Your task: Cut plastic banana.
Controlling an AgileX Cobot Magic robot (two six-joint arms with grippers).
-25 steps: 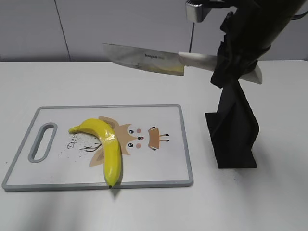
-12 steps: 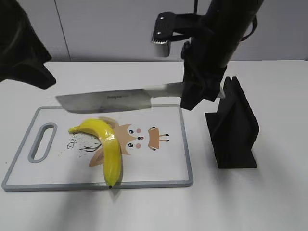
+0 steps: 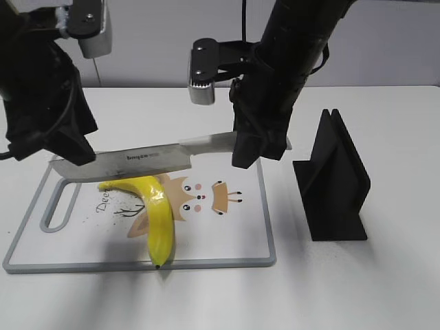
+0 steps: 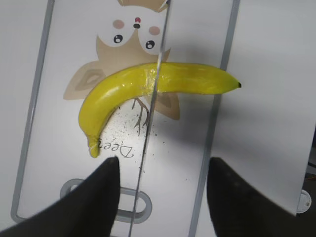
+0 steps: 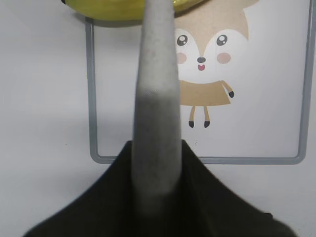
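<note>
Nearest, at 6 o'clock on the cutting board (image 3: 227, 206): the plastic banana (image 3: 152, 210), lying flat across the deer print, dark tip at the front rim. Just above it, toward 12 o'clock, the knife (image 3: 130, 161), blade level and crossing the fruit's middle, handle clamped in the right gripper (image 3: 258, 141), presumably lined up for a downward cut. Farther, at 10 o'clock, the left gripper (image 4: 160, 197), fingers spread and empty, straddling the blade tip; at 3 o'clock, the black knife stand (image 3: 333, 185).
</note>
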